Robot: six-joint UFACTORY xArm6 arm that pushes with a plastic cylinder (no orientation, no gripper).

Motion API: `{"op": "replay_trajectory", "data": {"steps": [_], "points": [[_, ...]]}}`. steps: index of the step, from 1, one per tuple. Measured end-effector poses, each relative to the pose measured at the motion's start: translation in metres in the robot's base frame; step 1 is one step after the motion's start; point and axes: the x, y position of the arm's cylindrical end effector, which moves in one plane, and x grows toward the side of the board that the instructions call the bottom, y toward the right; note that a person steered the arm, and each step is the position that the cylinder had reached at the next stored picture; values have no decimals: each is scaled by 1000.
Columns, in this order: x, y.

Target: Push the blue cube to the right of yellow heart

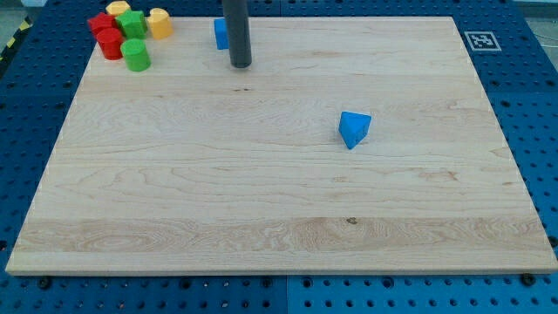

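**Blue cube near the top edge, short of the yellow heart**

Progress: the blue cube (221, 33) sits close to the board's top edge, left of centre in the view, with my tip (240, 64) just to its right and slightly below, the rod covering the cube's right side. Cannot tell whether the tip touches the cube; the two overlap in the view. The yellow heart (159, 23) lies further to the view's left, on the right flank of the cluster in the top-left corner. Bare wood shows between cube and heart, so the cube is already on the heart's right side but not beside it. Judgement: mostly done; what remains is a short leftward shove along the top edge to close that gap.

End effector: a plain rod, no jaws to be apart or together; it clamps nothing.

Task object: only the cube's left portion shows, a small blue face with a straight vertical edge; the rest is hidden by the rod. Orientation not readable.

Other items: cluster holds a second yellow block (118, 9), two red blocks (105, 35), a green block (132, 23) and a green cylinder (136, 55). A separate blue wedge-like block (354, 128) sits well apart, right of centre, not involved. Wooden board (261, 209) on a blue perforated base; a marker tag (480, 40) at the top right
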Motion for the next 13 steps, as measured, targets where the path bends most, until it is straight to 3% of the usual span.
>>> {"op": "replay_trajectory", "data": {"steps": [3,6,9,13], "points": [[-71,-10],[-69,0],[-63,-74],[-68,-86]]}}
